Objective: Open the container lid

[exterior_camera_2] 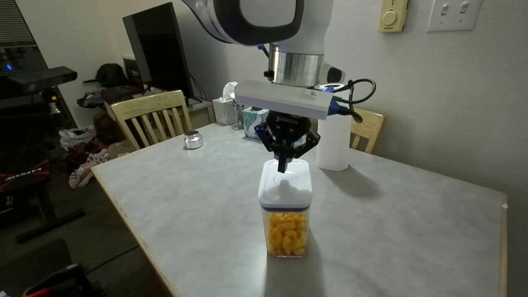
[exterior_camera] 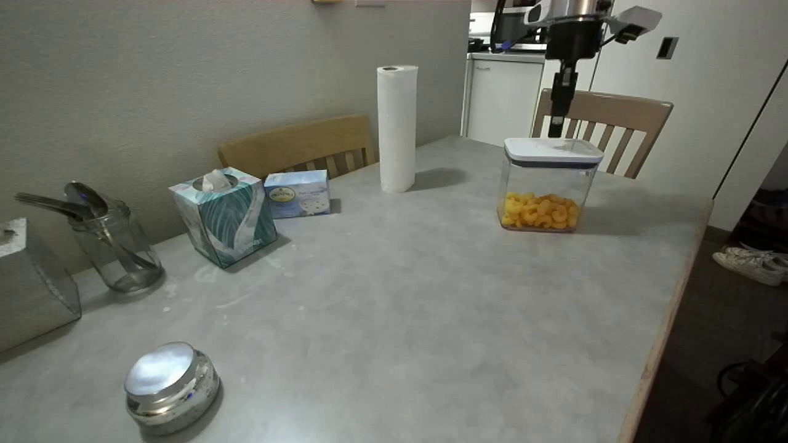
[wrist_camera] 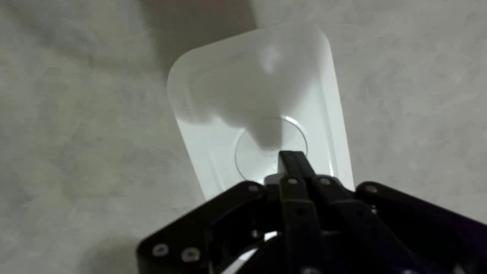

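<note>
- while the gripper [wrist_camera: 295, 153] hangs fully closed and empty, the round button [wrist_camera: 260, 155] lies just beneath it
- the white lid [exterior_camera_2: 288, 188] sits on the clear container [exterior_camera: 548, 183] upon the table [exterior_camera: 400, 295]; a straight-down press seems due

On the grey counter [exterior_camera: 431, 307] here, the clear container [exterior_camera: 545, 184] stands; there's the paper towel roll [exterior_camera: 397, 129], upright; tea box [exterior_camera: 300, 195] just beside the teal tissue box [exterior_camera: 231, 218]; then a glass jar [exterior_camera: 118, 251], grey tissue box [exterior_camera: 37, 289], shiny tin [exterior_camera: 172, 389].
</note>
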Controlling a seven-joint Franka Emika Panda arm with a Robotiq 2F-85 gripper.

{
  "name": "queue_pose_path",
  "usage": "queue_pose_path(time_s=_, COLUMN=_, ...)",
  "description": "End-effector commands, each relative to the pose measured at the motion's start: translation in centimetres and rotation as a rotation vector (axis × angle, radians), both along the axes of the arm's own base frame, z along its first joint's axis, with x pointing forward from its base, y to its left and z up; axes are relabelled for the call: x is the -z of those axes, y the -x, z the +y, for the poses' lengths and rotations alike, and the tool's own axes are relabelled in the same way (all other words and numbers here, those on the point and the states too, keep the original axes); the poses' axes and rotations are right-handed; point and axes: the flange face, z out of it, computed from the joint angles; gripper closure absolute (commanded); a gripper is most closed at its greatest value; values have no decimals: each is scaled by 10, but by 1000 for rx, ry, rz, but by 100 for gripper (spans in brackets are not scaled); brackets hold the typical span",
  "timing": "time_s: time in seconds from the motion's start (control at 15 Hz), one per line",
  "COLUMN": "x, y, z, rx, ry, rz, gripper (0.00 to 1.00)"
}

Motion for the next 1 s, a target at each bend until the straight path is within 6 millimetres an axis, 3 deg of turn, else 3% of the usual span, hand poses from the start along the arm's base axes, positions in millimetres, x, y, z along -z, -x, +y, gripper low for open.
queue_pose_path(time_s=0.0, x=0, y=21, z=0, rx=36, ry=10, rz=19, gripper=100)
queue_pose_path(time_s=0.27, x=8, y=27, z=-7, rx=47, ry=3, rz=13, gripper=100)
queue_pose_path(time_s=0.53, x=60, y=34, z=-9, rx=73, ry=-45, rz=60, gripper=100)
queue_pose_path(time_s=0.93, x=31, y=21, z=-15, rx=55, ry=-42, rz=-6, gripper=100)
